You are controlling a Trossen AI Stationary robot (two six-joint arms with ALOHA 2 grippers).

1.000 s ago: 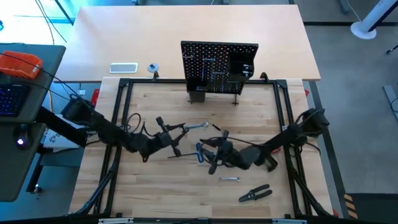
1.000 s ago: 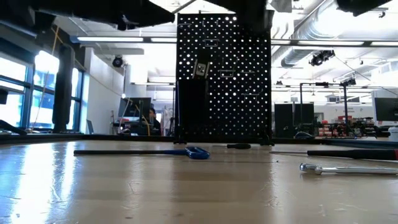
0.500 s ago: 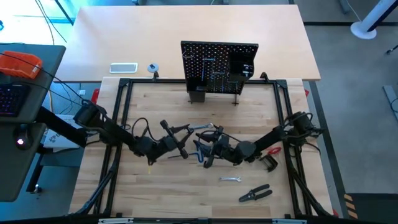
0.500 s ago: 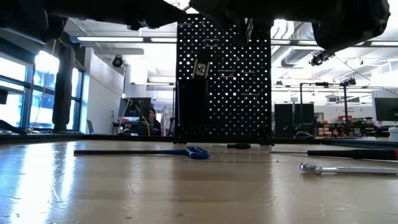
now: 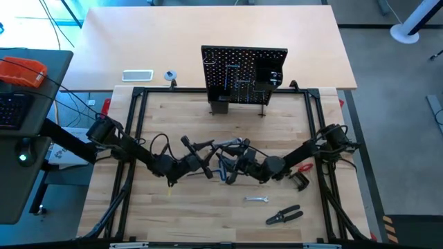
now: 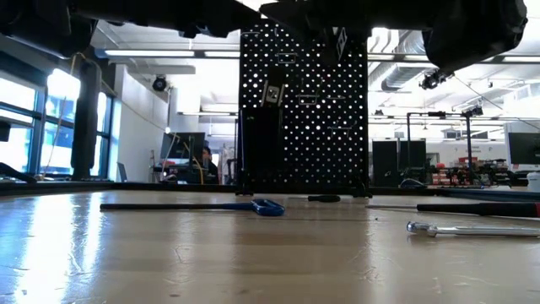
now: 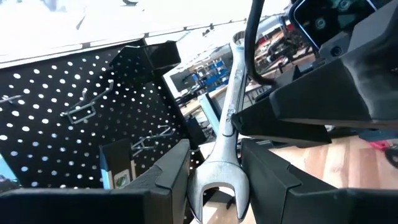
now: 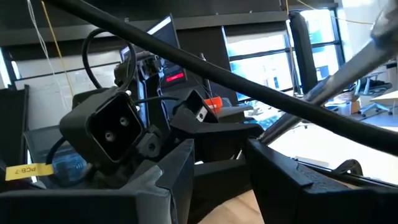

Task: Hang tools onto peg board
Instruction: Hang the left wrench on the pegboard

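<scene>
- left end effector (image 7: pixel 214 180) is gripping silver wrench (image 7: pixel 227 118) near its open-jaw end, mid-bench at 6 o'clock of peg board (image 5: pixel 243 72)
- right end effector (image 5: pixel 239 152) is meeting it; fingers parted
- wrench is looking rigid, slick steel: best clamping flat shank

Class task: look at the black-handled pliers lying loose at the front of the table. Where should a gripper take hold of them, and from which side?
Grip the pliers across both handles, coming straight down from above: they lie flat on the table, with bare wood around them.
</scene>
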